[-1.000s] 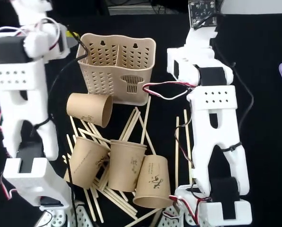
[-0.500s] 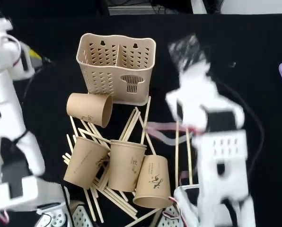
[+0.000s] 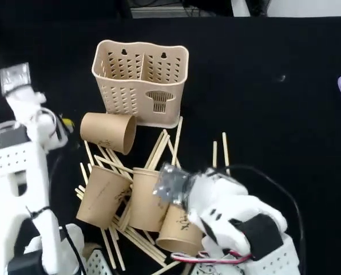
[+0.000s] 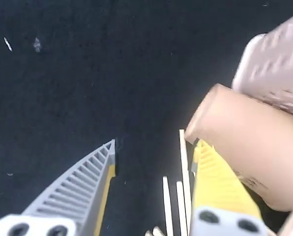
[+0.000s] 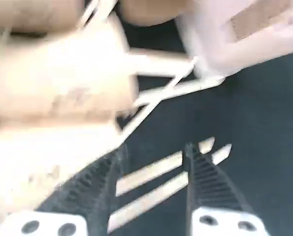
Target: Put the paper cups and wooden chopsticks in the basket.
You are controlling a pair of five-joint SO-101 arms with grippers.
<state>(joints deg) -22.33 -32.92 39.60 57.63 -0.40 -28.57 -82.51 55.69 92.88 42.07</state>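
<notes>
We are judging the step in hand as a chopstick pickup. The right gripper (image 5: 154,151) is standing open and empty with two chopsticks (image 5: 156,169) lying crosswise between its fingers, so it should be closing squarely on both without dragging the cups (image 5: 53,98) just beside them. The left gripper (image 4: 155,145) is also gaping empty, one finger near a lying cup (image 4: 245,142) just beside the basket (image 4: 279,64).

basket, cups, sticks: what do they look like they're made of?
Basket: probably moulded plastic, beige and matte, judging by the slotted walls and rounded rim.
Cups: brown paper, matte, with thin walls and print on the side.
Chopsticks: pale, thin, unfinished-looking sticks, likely wood or bamboo; the grain is too small to tell.
</notes>
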